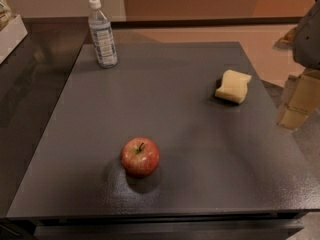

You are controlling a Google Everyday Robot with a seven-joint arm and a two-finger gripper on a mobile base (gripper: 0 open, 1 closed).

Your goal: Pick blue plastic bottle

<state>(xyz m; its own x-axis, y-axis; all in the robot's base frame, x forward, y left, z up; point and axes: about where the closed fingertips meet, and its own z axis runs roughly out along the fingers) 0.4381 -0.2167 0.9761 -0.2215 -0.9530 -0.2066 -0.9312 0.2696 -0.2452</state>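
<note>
The blue plastic bottle (pixel 102 33) is a small clear bottle with a white cap and a pale blue-and-white label. It stands upright at the far left corner of the dark grey table (pixel 200 149). My gripper (pixel 297 104) hangs at the right edge of the view, beside the table's right side. It is far from the bottle and touches nothing.
A red apple (pixel 140 156) sits near the table's front, left of centre. A pale yellow sponge (pixel 233 86) lies at the right, close to my gripper. A white object (pixel 10 34) sits on a dark counter at the far left. A tan floor lies beyond the table.
</note>
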